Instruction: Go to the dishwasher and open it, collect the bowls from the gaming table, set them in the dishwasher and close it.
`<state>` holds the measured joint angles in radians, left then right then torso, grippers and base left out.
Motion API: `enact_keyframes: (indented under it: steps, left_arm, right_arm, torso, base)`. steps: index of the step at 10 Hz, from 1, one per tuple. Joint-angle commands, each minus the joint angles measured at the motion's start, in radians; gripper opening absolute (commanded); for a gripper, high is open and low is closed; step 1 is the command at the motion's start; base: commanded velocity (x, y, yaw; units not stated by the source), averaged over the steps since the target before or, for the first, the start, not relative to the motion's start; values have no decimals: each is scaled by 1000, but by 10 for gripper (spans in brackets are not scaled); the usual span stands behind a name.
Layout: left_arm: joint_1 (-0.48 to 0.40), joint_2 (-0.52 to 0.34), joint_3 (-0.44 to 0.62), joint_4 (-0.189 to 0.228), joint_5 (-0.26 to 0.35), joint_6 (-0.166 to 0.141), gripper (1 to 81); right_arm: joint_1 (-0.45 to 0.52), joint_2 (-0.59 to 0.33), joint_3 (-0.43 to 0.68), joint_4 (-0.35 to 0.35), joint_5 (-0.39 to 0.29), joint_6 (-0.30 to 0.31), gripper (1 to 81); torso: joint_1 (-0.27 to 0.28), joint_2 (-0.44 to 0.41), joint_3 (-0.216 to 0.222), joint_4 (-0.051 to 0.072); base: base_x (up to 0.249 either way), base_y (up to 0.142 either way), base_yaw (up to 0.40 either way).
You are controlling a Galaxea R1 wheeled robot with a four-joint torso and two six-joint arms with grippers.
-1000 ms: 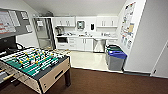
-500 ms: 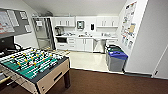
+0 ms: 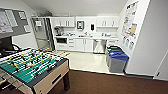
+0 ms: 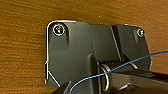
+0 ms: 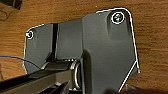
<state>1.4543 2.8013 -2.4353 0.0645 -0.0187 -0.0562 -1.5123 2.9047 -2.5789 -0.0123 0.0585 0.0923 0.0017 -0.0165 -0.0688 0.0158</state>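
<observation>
- Dishwasher with brushed stainless-steel front (image 3: 99, 46): built in under the white kitchen counter (image 3: 85, 37) along the far wall, to the right of the white lower cabinet doors (image 3: 84, 45) and behind the grey bins with green and blue lids (image 3: 117, 58). Its door appears closed.
- Orientation: the steel front stands upright and faces out into the room, toward the camera; its long axis runs vertically, floor to counter.
- Step in hand, as judged: driving toward the kitchen. A good line crosses the brown carpet (image 3: 100, 83) onto the pale floor (image 3: 85, 61), passing right of the wood-sided table-football table with green field (image 3: 30, 66) and left of the bins.
- Approach advice: arrive square to the steel front, with room left for the door to open.
- Grippers: both wrist views show dark robot plates over a brown wood-grain surface; whether either gripper's fingers are open or closed cannot be told.
- Small blue bowls: none can be made out at this moment.
</observation>
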Motion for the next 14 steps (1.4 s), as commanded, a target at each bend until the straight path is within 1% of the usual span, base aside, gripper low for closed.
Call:
enact_keyframes:
  steps: [1,10,14]
  left_arm:
    - [-47,-14,5,11,54,2,811]
    - [-47,-15,5,9,54,2,811]
    - [-47,-15,5,9,54,2,811]
  right_arm:
    - [46,-6,-3,-12,-54,-5,811]
    - [46,-5,-1,-12,-54,-6,811]
    - [46,0,-3,-26,-54,-6,811]
  torso:
    - [0,0,0,0]
    - [0,0,0,0]
    - [0,0,0,0]
  base:
    - [112,0,0]
    - [124,0,0]
    - [124,0,0]
